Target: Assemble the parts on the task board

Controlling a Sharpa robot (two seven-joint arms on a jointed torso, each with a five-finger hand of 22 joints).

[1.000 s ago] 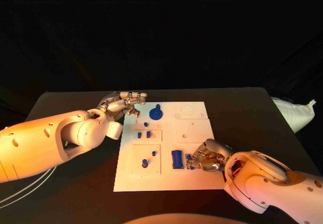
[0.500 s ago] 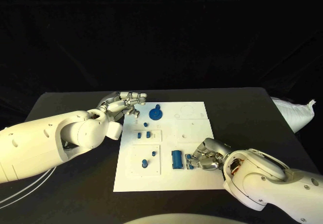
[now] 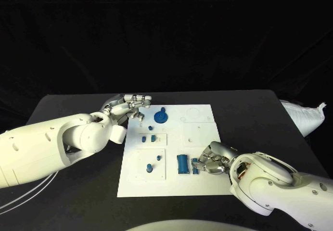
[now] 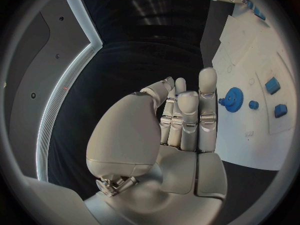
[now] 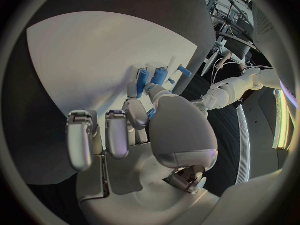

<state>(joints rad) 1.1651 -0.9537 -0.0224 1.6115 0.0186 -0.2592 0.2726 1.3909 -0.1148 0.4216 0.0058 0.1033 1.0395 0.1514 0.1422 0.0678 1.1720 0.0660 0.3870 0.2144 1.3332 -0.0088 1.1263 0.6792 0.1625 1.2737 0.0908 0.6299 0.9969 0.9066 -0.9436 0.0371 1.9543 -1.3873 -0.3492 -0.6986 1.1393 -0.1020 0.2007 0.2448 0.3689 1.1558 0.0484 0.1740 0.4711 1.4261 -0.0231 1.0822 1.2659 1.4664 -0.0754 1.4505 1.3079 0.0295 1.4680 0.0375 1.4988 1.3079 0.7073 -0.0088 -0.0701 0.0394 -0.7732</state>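
Lower right of the head view: the silver right hand (image 3: 211, 162) pinches a small blue block (image 3: 196, 168) on the white rectangular task board (image 3: 173, 185), beside a longer blue bar (image 3: 182, 163). Upper left: the silver left hand (image 3: 128, 106), fingers loosely curled on nothing, hovers beside one blue gear (image 3: 160, 117).

The right robot hand (image 3: 211, 162) holds still at the task board (image 3: 201, 185), and the long blue part (image 3: 182, 163) beside its fingers stays in place too.
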